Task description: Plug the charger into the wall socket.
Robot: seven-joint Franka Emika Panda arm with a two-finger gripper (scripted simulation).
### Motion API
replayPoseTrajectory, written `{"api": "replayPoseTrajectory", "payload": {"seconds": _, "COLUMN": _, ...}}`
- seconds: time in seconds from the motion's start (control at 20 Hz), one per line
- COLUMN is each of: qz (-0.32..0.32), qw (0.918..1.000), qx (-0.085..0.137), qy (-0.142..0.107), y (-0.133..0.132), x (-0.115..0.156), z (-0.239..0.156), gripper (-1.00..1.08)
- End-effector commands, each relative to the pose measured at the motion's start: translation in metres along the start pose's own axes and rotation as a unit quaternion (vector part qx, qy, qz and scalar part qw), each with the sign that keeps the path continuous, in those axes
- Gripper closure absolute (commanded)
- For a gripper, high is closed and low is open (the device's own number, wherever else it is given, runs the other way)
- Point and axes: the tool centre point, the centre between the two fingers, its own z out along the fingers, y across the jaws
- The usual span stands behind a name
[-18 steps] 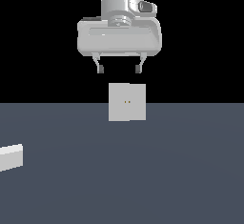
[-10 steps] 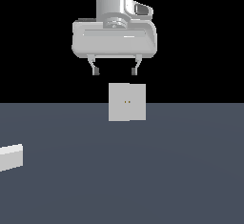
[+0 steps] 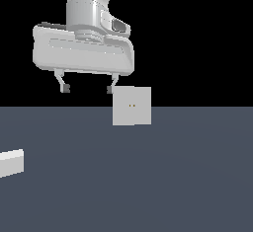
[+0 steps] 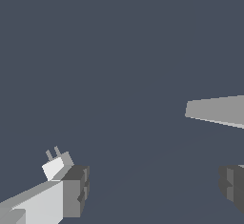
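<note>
My gripper [image 3: 88, 89] hangs open and empty above the dark floor, its two short fingers spread wide. The wall socket [image 3: 132, 106], a flat light-grey square plate with two tiny yellowish holes, stands upright just beyond the gripper on the exterior view's right. The charger [image 3: 11, 163], a small off-white block, lies on the floor at the exterior view's left edge, well below the gripper. In the wrist view the charger [image 4: 57, 165] shows two prongs beside one dark fingertip [image 4: 76, 189], and the wall socket [image 4: 217, 109] appears edge-on as a grey slab.
A dark grey-blue floor [image 3: 148, 186] fills the lower half of the exterior view, with black background above it. Nothing else stands on it.
The gripper has moved toward the exterior view's left and dropped lower, looking larger in the frame. Its fingers stay open. Charger and socket have not moved.
</note>
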Motion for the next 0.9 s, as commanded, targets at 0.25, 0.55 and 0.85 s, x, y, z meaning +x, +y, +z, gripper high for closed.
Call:
{"api": "replayPoseTrajectory", "payload": {"seconds": 0.25, "qz": -0.134, "qw": 0.9909, "qx": 0.009, "qy": 0.011, "y": -0.072, "x": -0.027, "z": 0.041, "gripper": -0.92}}
{"api": "replayPoseTrajectory", "payload": {"seconds": 0.55, "qz": -0.201, "qw": 0.9794, "qx": 0.013, "qy": 0.016, "y": -0.104, "x": -0.047, "z": 0.062, "gripper": -0.92}}
{"api": "replayPoseTrajectory", "payload": {"seconds": 0.85, "qz": -0.231, "qw": 0.9727, "qx": 0.014, "qy": 0.018, "y": -0.118, "x": -0.058, "z": 0.073, "gripper": -0.92}}
